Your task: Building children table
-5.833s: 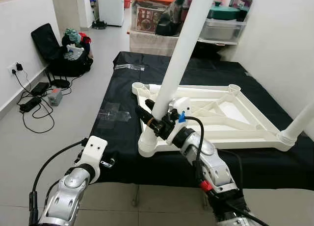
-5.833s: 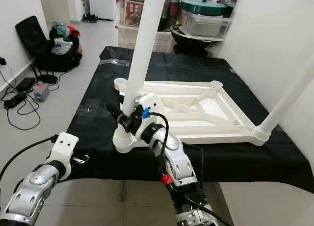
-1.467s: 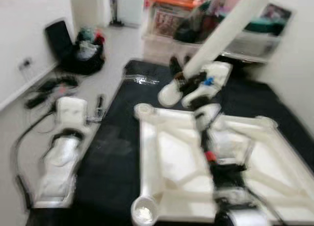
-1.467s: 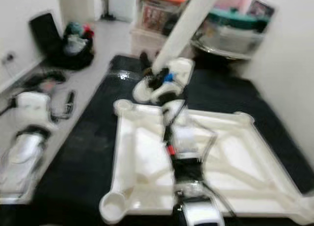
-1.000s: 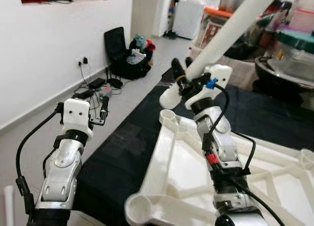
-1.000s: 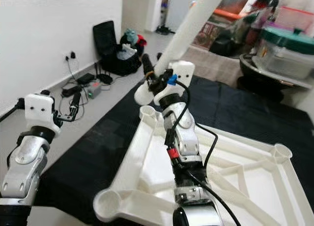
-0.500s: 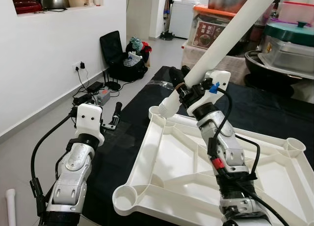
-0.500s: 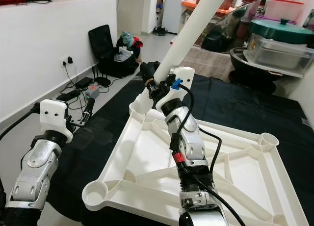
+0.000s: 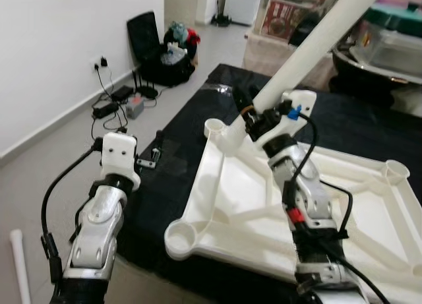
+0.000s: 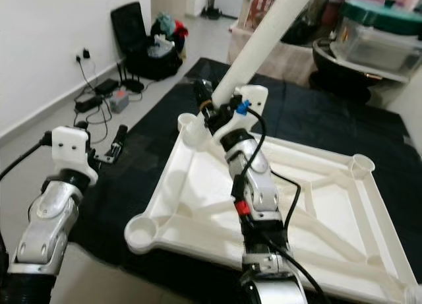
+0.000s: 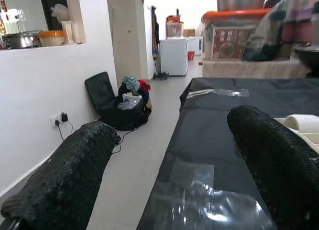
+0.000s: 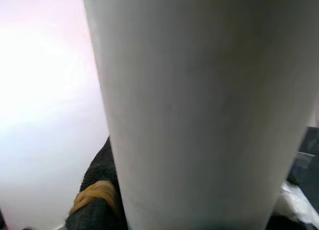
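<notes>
**Leg held at the frame's far-left corner socket**

A black cloth-covered platform [image 9: 178, 185] carries the upturned square white plastic tabletop frame [image 9: 231, 205]. The long white cylindrical table leg [image 9: 310, 50] slants up and away to the right, its lower end beside the frame's far-left corner socket [image 9: 214, 127]. The right gripper [image 9: 249, 116], arm reaching forward over the frame, is clamped on the leg. The left gripper [image 11: 174, 155], raised over the platform's left edge, has its fingers apart.

1. I see the white tabletop [image 9: 247, 198] lying underside-up on the black sheet [image 9: 178, 179], corner sockets open.
2. The white leg [image 9: 310, 50] leans tilted, its lower end just beside the far-left socket [image 9: 214, 128].
</notes>
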{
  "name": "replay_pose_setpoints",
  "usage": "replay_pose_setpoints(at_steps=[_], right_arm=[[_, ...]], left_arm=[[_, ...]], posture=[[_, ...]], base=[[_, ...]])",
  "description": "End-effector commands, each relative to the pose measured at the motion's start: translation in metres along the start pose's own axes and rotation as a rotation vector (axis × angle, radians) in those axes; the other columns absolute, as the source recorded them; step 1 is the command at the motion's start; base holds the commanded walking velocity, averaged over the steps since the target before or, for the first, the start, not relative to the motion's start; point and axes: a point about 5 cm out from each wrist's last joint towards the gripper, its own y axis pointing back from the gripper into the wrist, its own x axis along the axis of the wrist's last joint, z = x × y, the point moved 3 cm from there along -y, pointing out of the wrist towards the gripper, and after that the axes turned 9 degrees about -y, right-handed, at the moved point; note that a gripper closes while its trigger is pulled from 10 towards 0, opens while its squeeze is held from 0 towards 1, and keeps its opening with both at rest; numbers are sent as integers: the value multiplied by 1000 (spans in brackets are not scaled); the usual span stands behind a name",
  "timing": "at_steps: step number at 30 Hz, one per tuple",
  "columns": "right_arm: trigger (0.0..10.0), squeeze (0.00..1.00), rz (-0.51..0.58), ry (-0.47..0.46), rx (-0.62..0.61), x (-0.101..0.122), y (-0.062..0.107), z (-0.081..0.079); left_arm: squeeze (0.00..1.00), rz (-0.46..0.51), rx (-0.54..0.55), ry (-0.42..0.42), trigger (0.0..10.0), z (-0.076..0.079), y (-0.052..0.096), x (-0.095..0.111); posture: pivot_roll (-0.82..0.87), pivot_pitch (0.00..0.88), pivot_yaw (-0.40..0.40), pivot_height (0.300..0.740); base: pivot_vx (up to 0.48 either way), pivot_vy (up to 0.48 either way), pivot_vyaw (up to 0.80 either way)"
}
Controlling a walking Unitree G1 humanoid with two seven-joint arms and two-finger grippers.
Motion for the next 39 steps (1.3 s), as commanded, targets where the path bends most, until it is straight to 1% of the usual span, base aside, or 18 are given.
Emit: replay_pose_setpoints(at_steps=[1,10,18,21,24,25,27,28,29,30,31,32,33,35,36,38,39], right_arm=[[0,0,25,3,3,8,0,1],[0,0,18,6,6,9,1,1],[0,0,-11,31,12,5,5,3],[0,0,-22,48,-1,3,6,7],[0,0,-27,48,-9,2,7,9],[0,0,-38,47,-4,1,7,10],[0,0,-38,47,-4,1,7,10],[0,0,-60,53,18,-1,9,10],[0,0,-90,61,65,-5,12,7],[0,0,-90,61,65,-5,12,7],[0,0,-122,72,114,-9,15,3],[0,0,-122,72,114,-9,15,3],[0,0,-149,82,159,-12,19,-1],[0,0,-149,82,159,-12,19,-1],[0,0,-168,84,194,-15,22,-4],[0,0,-168,84,194,-15,22,-4],[0,0,-194,92,241,-20,25,-8]], left_arm=[[0,7,-11,11,10000,4,1,1],[0,-6,-7,14,10000,3,2,-1],[0,-21,-4,12,10000,3,1,-5],[0,-29,-5,10,10000,3,1,-6],[0,-41,-10,8,10000,4,3,-8],[0,-59,-23,6,10000,5,4,-12],[0,-59,-23,6,10000,5,4,-12],[0,-131,-88,-15,10000,12,7,-25],[0,-228,-173,-94,10000,21,16,-46],[0,-228,-173,-94,10000,21,16,-46],[0,-296,-209,-104,10000,23,26,-61],[0,-296,-209,-104,10000,23,26,-61],[0,-324,-239,-105,10000,25,33,-68],[0,-324,-239,-105,10000,25,33,-68],[0,-325,-264,-91,10000,27,37,-68],[0,-325,-264,-91,10000,27,37,-68],[0,-303,-326,-64,10000,37,40,-63]], posture=[[126,0,-132,740],[125,0,-131,740],[120,0,-131,740],[123,0,-132,740],[124,0,-133,740],[124,0,-133,740],[124,0,-133,740],[124,0,-133,740],[127,0,-132,740],[127,0,-132,740],[118,0,-129,740],[118,0,-129,740],[124,0,-132,740],[124,0,-132,740],[124,0,-132,740],[124,0,-132,740],[130,0,-136,740]], base=[[0,0,0],[0,0,0],[0,0,0],[0,0,800],[0,0,0],[0,0,0],[0,0,0],[0,0,0],[0,0,0],[0,0,0],[0,0,0],[0,0,0],[0,0,0],[0,0,0],[0,0,0],[0,0,0],[0,0,0]])
